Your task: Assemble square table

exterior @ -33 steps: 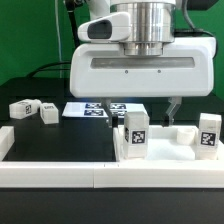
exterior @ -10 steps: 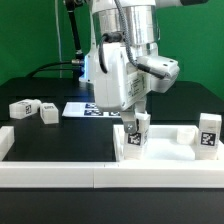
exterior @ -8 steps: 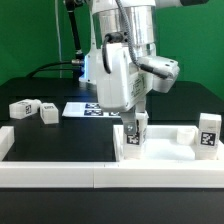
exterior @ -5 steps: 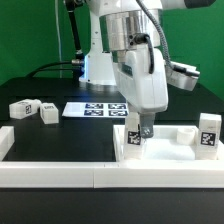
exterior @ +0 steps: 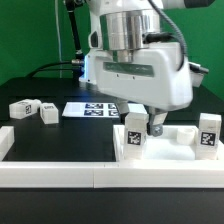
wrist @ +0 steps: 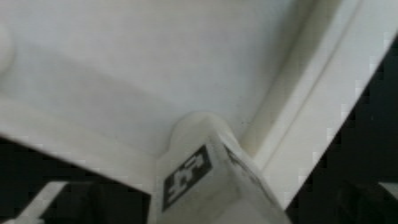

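White plastic leg point(exterior: 135, 130) stands upright at the exterior view's left end of the square top point(exterior: 172, 150), which lies toward the exterior view's right of the black table point(exterior: 60, 140); its long axis runs vertical, tag facing the camera; the jaws hang directly over it, one dark finger point(exterior: 155, 125) just beside its flank; whether they pinch it, I cannot tell; the next move, I'd judge, follows that vertical axis.

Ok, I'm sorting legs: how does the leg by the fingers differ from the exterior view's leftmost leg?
The leg by the fingers stands upright; the leftmost leg lies flat. The leg by the fingers sits at the square top; the leftmost leg rests on the black table. Both are white tagged blocks.
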